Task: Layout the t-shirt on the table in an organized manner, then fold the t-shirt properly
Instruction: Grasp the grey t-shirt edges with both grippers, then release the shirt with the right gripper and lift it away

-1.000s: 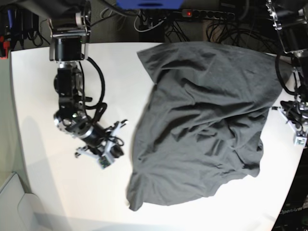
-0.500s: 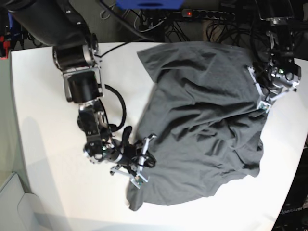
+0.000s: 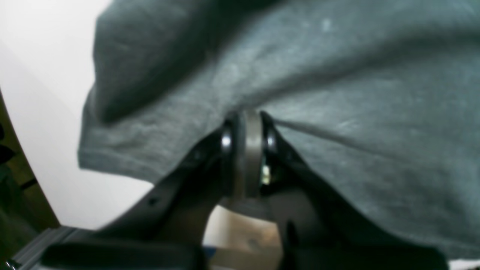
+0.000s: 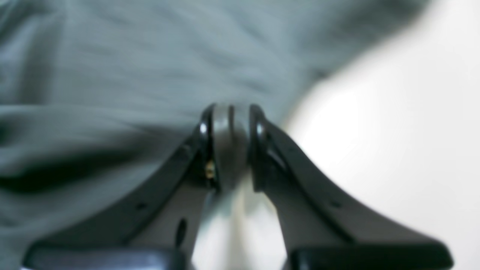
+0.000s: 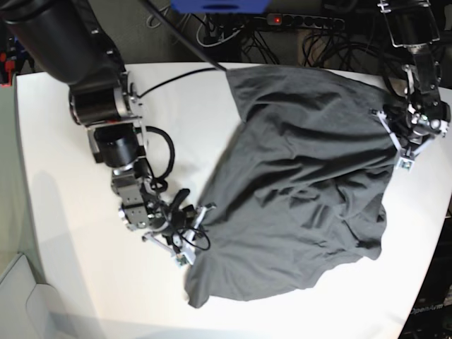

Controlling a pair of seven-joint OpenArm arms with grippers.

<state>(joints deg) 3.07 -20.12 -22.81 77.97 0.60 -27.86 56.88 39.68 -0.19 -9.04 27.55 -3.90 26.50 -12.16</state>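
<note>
The dark grey t-shirt point(image 5: 304, 176) lies crumpled across the middle and right of the white table point(image 5: 63, 233). In the base view, my right gripper point(image 5: 200, 215) sits at the shirt's left edge, low on the table. Its wrist view shows the jaws slightly apart at the edge of the t-shirt point(image 4: 131, 56), right gripper point(image 4: 229, 120) part shut. My left gripper point(image 5: 397, 141) is at the shirt's right edge. In the left wrist view the left gripper point(image 3: 245, 127) is shut on a pinch of the t-shirt point(image 3: 337, 93), with its hem hanging below.
A power strip and black cables point(image 5: 296, 21) run behind the table's far edge. A pale box point(image 5: 14, 296) stands off the front left corner. Bare table point(image 4: 393, 112) lies to the left of the right gripper, and bare table point(image 3: 45, 75) right of the left gripper.
Both grippers came from off the shirt onto its side edges and the left one closed on the cloth. Since then the left gripper has pulled rightward, and the shirt's far left corner has shifted right.
</note>
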